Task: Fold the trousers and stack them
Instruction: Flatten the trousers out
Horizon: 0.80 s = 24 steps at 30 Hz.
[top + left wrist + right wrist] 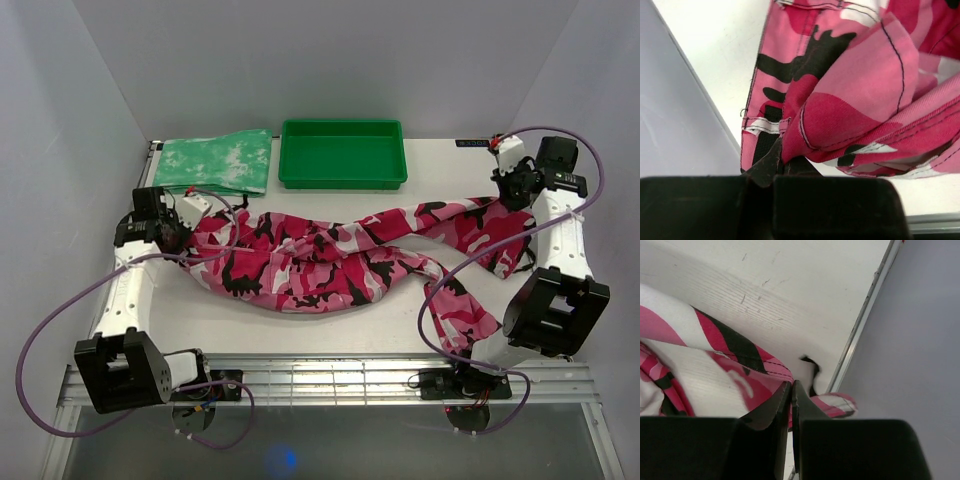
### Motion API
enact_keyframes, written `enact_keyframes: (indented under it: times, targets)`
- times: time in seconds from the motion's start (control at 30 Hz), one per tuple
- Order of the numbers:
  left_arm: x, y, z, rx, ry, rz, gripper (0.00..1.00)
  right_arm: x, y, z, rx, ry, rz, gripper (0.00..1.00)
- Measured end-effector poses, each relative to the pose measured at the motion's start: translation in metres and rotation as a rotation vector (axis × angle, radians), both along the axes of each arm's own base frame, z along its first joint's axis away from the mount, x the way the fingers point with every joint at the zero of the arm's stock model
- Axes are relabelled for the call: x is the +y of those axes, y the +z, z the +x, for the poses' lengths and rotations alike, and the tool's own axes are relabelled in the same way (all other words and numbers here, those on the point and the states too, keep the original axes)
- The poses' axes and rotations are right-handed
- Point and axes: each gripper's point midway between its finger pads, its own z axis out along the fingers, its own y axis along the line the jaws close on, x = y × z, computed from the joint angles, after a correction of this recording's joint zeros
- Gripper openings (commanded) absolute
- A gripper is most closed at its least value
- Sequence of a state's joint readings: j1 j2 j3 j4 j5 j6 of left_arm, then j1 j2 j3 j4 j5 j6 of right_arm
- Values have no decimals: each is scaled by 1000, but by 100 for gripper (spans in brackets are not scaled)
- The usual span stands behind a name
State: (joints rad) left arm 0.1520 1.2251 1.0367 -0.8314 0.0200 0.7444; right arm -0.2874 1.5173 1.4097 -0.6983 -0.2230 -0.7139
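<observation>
Trousers (330, 262) run 9-to-3 o'clock between my claws: left claw (183, 238) clamped on 9 end, right claw (512, 192) clamped on 3 end.

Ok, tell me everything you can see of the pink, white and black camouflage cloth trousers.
The pink, white and black camouflage trousers look like soft woven cloth with dark seam stitching. They lie unfolded and rumpled across the white table, stretched left to right, one leg trailing toward the near right edge. The left gripper is shut on their left end, the right gripper on their right end.
</observation>
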Motion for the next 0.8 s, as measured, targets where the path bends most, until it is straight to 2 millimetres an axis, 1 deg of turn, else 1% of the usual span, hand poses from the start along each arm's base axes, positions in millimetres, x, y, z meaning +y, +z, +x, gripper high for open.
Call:
enact_keyframes:
  times: [0.07,0.13,0.17,0.2,0.23,0.27,0.3,0.33,0.37,0.4,0.43,0.47,0.5,0.53,0.6,0.63,0.67,0.73,0.77,0.8]
  targets:
    - [4,-4,-4,-9,0,25,0,-2,-1,2,-13,18,-23,8]
    - [7,-16,-17,10,-14,60,0,-4,-10,-1,-23,47,-67,8]
    - [9,-27,-28,23,-26,84,0,-5,-18,-7,-14,58,-85,8]
    - [11,-39,-40,47,-36,103,0,-9,-32,-19,7,74,-113,8]
    - [12,-52,-55,80,-47,119,0,-12,-42,-28,28,78,-126,8]
    - [13,-69,-73,128,-62,138,2,-18,-55,-40,62,78,-140,8]
    - [13,-83,-87,172,-73,143,17,-24,-67,-50,93,75,-149,8]
    - [12,-95,-103,230,-89,144,59,-33,-77,-60,124,65,-158,8]
    - [10,-103,-114,275,-97,138,78,-39,-84,-67,145,59,-164,8]
    - [7,-107,-121,315,-106,120,89,-43,-88,-71,159,54,-169,8]
    - [3,-106,-123,336,-108,93,98,-48,-89,-74,166,49,-176,8]
    - [0,-102,-120,337,-107,70,98,-51,-89,-76,168,47,-184,8]
    - [-5,-90,-112,331,-103,31,98,-53,-88,-75,163,51,-192,8]
    - [-9,-75,-96,293,-101,-1,98,-53,-87,-74,158,60,-196,8]
    - [-18,-33,-53,169,-98,-75,98,-52,-85,-72,153,77,-196,8]
    - [-23,-7,-26,89,-93,-119,98,-51,-83,-71,147,89,-195,8]
    - [-26,12,-5,24,-88,-150,98,-49,-79,-69,138,106,-194,8]
    - [-33,41,31,-56,-70,-221,98,-47,-73,-65,120,134,-197,8]
    - [-34,46,48,-71,-56,-256,98,-47,-71,-63,114,149,-201,8]
    - [-35,46,62,-75,-41,-286,98,-46,-70,-62,109,164,-204,8]
